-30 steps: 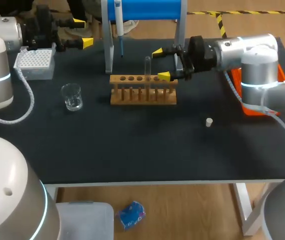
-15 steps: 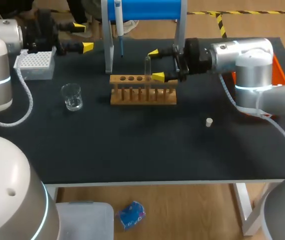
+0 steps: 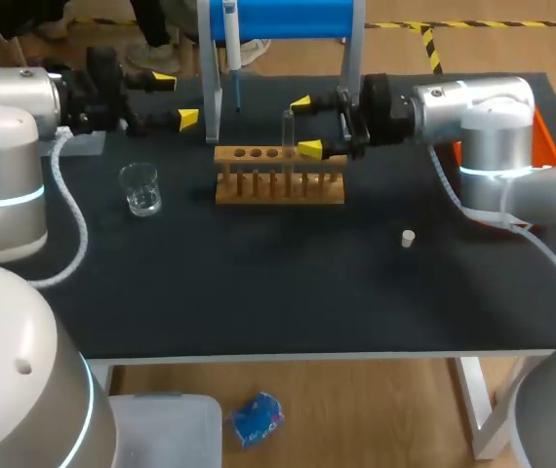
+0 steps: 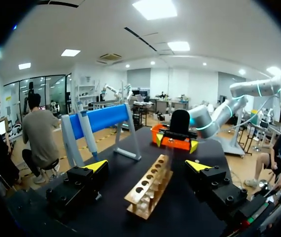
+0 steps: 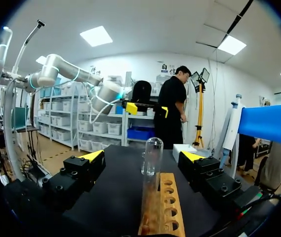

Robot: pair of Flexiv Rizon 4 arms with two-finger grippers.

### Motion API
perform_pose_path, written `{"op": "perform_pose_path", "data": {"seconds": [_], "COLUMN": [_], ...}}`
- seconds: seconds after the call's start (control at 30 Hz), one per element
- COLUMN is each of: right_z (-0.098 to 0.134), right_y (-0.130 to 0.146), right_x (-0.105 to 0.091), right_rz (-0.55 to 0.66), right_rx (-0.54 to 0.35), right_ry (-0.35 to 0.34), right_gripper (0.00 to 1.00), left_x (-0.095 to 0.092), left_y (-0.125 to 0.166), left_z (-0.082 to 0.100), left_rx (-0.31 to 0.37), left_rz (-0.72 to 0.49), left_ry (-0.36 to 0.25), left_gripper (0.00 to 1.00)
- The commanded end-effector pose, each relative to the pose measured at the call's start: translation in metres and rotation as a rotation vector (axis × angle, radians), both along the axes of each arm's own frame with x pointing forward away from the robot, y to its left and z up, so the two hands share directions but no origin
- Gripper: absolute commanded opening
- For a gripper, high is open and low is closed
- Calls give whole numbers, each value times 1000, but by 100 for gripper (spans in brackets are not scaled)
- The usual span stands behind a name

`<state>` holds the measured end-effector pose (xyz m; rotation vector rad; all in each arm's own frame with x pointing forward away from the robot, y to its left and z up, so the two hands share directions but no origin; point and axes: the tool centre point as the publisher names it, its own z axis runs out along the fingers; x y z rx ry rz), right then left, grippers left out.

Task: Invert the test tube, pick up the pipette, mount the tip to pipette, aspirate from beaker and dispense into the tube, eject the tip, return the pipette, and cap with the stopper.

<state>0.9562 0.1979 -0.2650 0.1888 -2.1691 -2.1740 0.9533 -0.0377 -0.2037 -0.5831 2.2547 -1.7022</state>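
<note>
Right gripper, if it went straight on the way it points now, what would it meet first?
Probably the upright test tube in the wooden rack, standing just ahead of the right gripper, in line with the gap between its open fingers; exact depth is unclear.

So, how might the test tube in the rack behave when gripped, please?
The test tube looks like clear glass: probably light, slippery, fragile. It stands tall, rounded end up, in the wooden rack, so a sideways push may tilt it.
</note>
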Motion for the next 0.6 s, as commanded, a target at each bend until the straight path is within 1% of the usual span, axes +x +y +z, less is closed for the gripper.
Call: {"op": "perform_pose_path", "data": {"seconds": [0.03, 0.07, 0.13, 0.27, 0.4, 0.6], "right_z": [-3, -3, -4, -6, -7, -15], "right_y": [2, 2, 3, 5, 8, 14], "right_x": [0, 0, -1, 0, 2, 7], "right_rz": [-2, -2, -2, -8, -14, -19], "right_rx": [-7, -8, -11, -21, -28, -36], "right_ry": [30, 34, 38, 49, 52, 76], "right_gripper": [100, 100, 100, 100, 100, 100], "left_x": [-19, -20, -23, -27, -27, -27], "left_y": [-6, -8, -11, -18, -18, -18], "left_z": [-7, -8, -10, -12, -12, -12], "left_rx": [10, 21, 16, 50, 50, 50], "left_rz": [35, 28, -1, -70, -70, -70], "left_ry": [-9, -4, -6, 20, 20, 20], "left_gripper": [100, 100, 100, 100, 100, 100]}}
